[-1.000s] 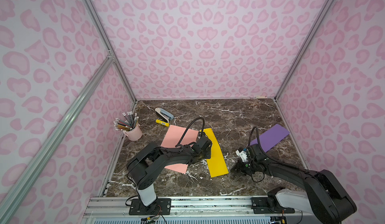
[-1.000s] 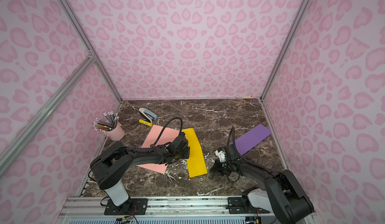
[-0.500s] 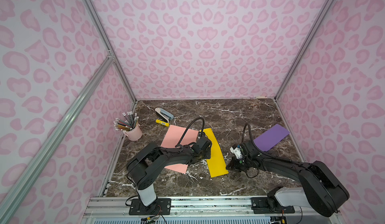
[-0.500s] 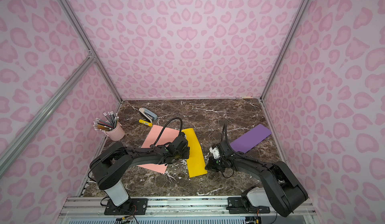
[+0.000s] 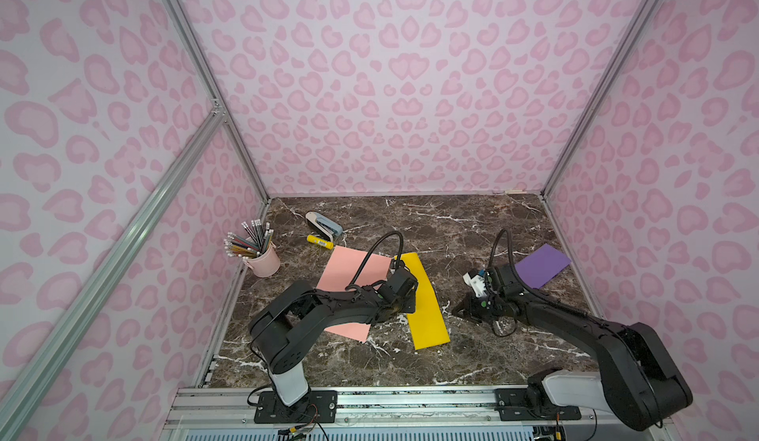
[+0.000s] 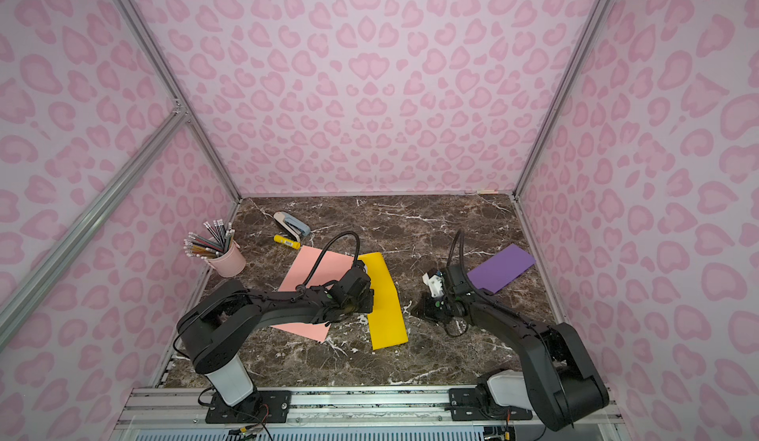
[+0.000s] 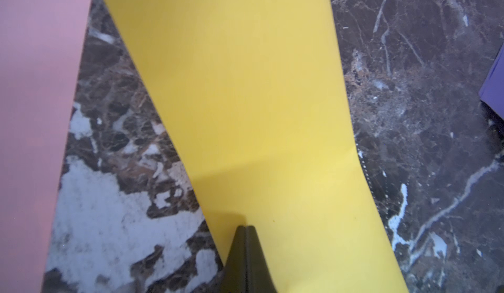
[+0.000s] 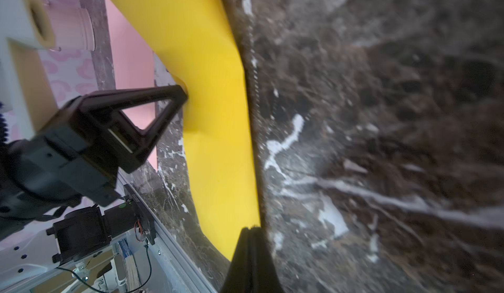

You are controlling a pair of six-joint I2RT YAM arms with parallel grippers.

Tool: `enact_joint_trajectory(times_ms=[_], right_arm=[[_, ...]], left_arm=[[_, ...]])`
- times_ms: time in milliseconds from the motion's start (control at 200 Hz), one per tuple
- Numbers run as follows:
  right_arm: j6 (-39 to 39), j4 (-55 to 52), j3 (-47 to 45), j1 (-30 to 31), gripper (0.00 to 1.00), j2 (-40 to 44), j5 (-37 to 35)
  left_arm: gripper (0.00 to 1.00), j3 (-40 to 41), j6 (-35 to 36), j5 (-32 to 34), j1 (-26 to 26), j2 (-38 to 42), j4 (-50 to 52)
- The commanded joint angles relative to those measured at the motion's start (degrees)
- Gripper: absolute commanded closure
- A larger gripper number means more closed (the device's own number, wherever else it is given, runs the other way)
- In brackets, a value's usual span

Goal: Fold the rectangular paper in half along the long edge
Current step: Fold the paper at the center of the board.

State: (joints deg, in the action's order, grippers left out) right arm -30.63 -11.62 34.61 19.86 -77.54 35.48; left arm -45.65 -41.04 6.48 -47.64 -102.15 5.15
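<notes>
Table (image 5: 451, 221): you see dark marble
Paper (image 5: 427, 311): yellow, lying mid-table, just beside a pink sheet (image 5: 349, 270)
Left gripper (image 7: 246, 227): clenched, holds nothing, tip touching the paper
Right gripper (image 8: 252, 227): clenched, holds nothing, at the paper's other long edge

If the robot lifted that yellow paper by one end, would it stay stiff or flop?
Probably flop: the yellow paper bows in the right wrist view. Likely very light, being thin. Pushed, it may slide on the smooth marble table.

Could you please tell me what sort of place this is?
Likely a robot-lab booth staged as a desk: pink-patterned walls on aluminium framing, a marble-look tabletop, a pencil cup and a stapler.
</notes>
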Motion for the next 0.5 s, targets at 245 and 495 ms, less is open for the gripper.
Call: enact_joint_trajectory(times_ms=[245,495], right_arm=[[-1.74,9.07,18.17,3.58,1.00,-20.90,3.28],[-1.75,12.47,19.10,1.02,1.00,-29.75,2.47]], left_arm=[[0.96,-0.58,-0.32,-0.86,-0.63,-2.29,4.96],[0.96,-1.22,0.11,-0.68,-0.70,-1.91,5.67]])
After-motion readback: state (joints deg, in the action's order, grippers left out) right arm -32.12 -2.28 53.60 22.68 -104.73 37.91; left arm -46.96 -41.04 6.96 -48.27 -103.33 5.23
